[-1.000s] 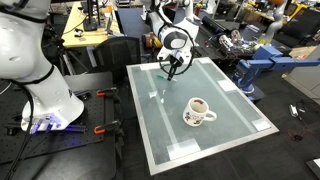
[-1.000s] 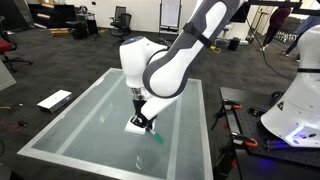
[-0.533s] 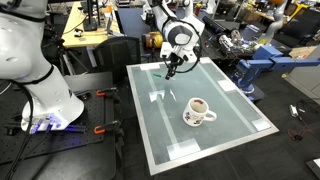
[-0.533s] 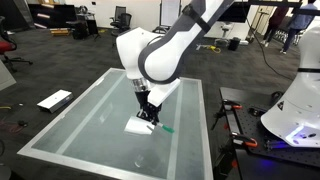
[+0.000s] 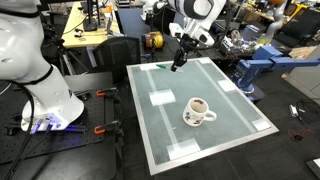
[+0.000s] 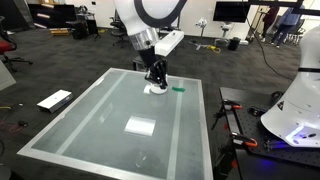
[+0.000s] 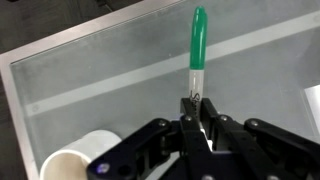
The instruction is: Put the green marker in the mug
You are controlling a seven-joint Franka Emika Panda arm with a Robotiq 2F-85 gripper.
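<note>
The green marker (image 7: 198,45) is pinched at its paler end between the 2 jaws of the gripper (image 7: 198,108), which are pressed onto its thin barrel. The green length sticks straight out past the fingertips and touches nothing else. In the wrist view it points away from the mug (image 7: 78,158). The mug's white rim shows at the lower left, off to one side of the jaws and not under the marker's tip.

In an exterior view the gripper (image 5: 177,62) hangs in the air beyond the mug (image 5: 198,110), well apart from it and roughly over the table rim on the mug's far side. In an exterior view the marker (image 6: 178,88) is a short green streak jutting sideways from the gripper (image 6: 156,78). A white shape just below the fingers there may be the mug, but I cannot tell.

The mug stands upright on the table (image 5: 235,95), well inside the rim, with bare glass on every side of it. A flat white sheet (image 5: 161,98) lies near the mug, apart from it, on the side toward the arm's base.

The tabletop is frosted, pale green glass in a pale rectangular frame. The mug is round, glossy white and pale beige inside, with 1 handle and a faint reddish print. The marker is a slim, smooth cylinder, and the fingers are black and angular.
</note>
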